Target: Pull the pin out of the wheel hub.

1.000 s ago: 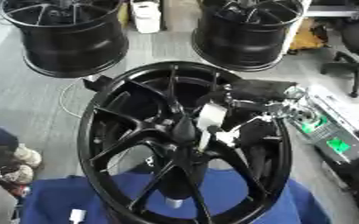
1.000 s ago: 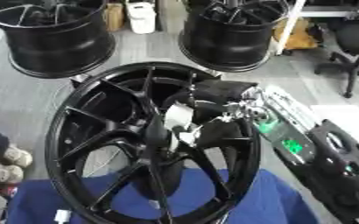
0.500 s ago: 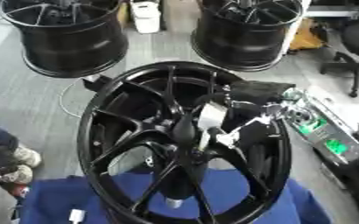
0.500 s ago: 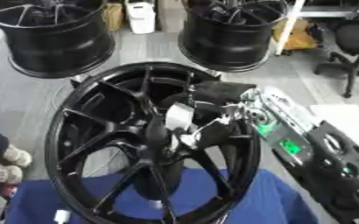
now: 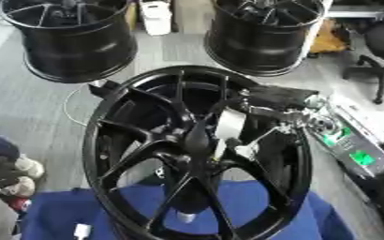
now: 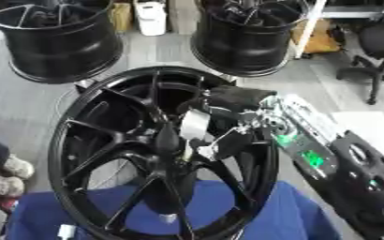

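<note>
The wheel hub [image 5: 197, 140] stands tilted on a blue cloth [image 5: 326, 220], and the pin itself is hard to make out. The right hand [image 5: 243, 136] reaches through the spokes to the hub's centre; its fingers' state cannot be told. Two more black wheels [image 5: 261, 33] stand beyond, cut off at the top.

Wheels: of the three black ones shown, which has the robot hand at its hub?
The nearest wheel, resting against the blue cloth; the right robot hand reaches its centre.
</note>
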Robot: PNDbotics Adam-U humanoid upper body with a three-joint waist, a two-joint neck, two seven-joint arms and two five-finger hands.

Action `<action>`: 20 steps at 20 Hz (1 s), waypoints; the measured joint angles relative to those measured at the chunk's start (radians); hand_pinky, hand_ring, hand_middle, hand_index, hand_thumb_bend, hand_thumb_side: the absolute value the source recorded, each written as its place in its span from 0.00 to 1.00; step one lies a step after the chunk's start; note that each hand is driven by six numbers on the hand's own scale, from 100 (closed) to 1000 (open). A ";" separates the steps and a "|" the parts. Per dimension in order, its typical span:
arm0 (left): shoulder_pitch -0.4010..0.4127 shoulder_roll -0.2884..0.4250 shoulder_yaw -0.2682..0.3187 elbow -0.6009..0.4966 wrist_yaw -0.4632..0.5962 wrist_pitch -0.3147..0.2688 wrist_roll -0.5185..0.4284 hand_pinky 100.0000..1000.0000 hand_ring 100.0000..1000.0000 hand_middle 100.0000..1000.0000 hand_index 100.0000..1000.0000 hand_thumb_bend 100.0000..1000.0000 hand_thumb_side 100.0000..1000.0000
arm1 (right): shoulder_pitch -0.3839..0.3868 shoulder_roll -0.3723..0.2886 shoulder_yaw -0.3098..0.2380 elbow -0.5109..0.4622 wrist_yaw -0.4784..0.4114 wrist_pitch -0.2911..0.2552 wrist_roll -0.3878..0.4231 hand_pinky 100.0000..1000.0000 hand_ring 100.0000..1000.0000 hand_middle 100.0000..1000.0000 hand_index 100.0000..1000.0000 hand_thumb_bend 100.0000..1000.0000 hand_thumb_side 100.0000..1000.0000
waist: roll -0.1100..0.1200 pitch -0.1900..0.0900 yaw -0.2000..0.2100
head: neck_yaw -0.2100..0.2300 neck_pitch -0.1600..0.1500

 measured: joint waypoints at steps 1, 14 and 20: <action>0.000 0.000 0.000 0.000 0.000 0.000 0.000 0.70 0.61 0.56 0.65 0.28 0.76 | 0.000 -0.002 0.000 -0.001 -0.006 0.003 -0.007 0.39 0.34 0.32 0.77 0.00 0.11 | 0.000 0.000 0.000 | 0.000 0.000; -0.001 0.000 0.000 0.000 0.000 0.000 -0.002 0.70 0.61 0.56 0.65 0.27 0.76 | -0.067 -0.045 -0.018 -0.026 -0.127 0.042 -0.080 0.23 0.21 0.17 0.47 0.00 0.09 | 0.000 0.003 0.002 | -0.008 -0.001; -0.003 0.000 -0.001 0.000 0.000 0.002 -0.003 0.70 0.61 0.56 0.65 0.27 0.76 | -0.124 -0.128 -0.049 -0.049 -0.239 0.068 -0.069 0.23 0.21 0.17 0.47 0.00 0.08 | -0.010 0.003 0.004 | -0.012 -0.003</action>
